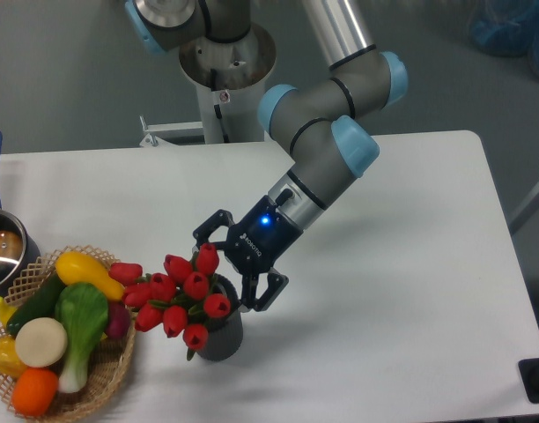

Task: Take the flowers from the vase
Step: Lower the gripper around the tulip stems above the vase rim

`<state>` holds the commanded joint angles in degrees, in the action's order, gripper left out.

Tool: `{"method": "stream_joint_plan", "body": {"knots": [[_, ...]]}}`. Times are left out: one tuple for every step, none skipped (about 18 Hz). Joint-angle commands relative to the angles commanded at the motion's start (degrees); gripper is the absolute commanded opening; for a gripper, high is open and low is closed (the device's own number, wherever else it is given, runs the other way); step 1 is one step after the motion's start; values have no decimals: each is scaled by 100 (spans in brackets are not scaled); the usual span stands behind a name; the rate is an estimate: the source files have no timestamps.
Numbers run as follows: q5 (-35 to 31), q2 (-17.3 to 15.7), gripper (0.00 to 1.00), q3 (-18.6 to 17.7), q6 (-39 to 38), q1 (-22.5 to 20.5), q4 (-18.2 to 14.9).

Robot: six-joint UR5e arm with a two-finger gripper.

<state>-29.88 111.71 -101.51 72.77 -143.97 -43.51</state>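
Fixed camera view of a white bench with 1 UR5e arm reaching down toward the left. The gripper is open: its 2 black fingers are spread, one finger near the topmost tulip bud and the other just beside the right rim of the vase. A blue light glows on the gripper body. The vase, a dark grey ribbed cylinder, stands upright on the bench near the front edge. The flowers, a bunch of glossy red tulip buds with short green leaves, sit in the vase and spill out to its left, spreading wider than the vase itself. Whether the fingers touch the buds cannot be told. Left of the flowers, a woven wicker basket holds toy vegetables in yellow, green, white and orange; the leftmost bud lies close to the basket rim. At the far left edge, a metal pot with a blue handle is partly in view.
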Motion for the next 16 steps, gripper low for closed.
{"method": "stream_joint_plan", "body": {"knots": [[0,-9,100,-9,0,18,0],[0,-9,100,-44,0,27,0],[0,-17,100,-53,0,79,0],[0,-17,100,-61,0,123,0],[-9,-9,100,-53,0,132,0],[-9,-9,100,-53,0,132,0],[-9,-17,100,-53,0,132,0],[-9,-26,100,-53,0,132,0],[-9,-35,98,-53,0,132,0],[0,-35,93,-53,-17,132,0],[0,-35,86,-44,-26,132,0],[0,-26,78,-27,-26,132,0],[0,-26,74,-18,-26,132,0],[0,-35,70,-18,-35,132,0],[0,-44,64,-18,-44,132,0],[0,-44,60,-18,-44,123,0]]}}
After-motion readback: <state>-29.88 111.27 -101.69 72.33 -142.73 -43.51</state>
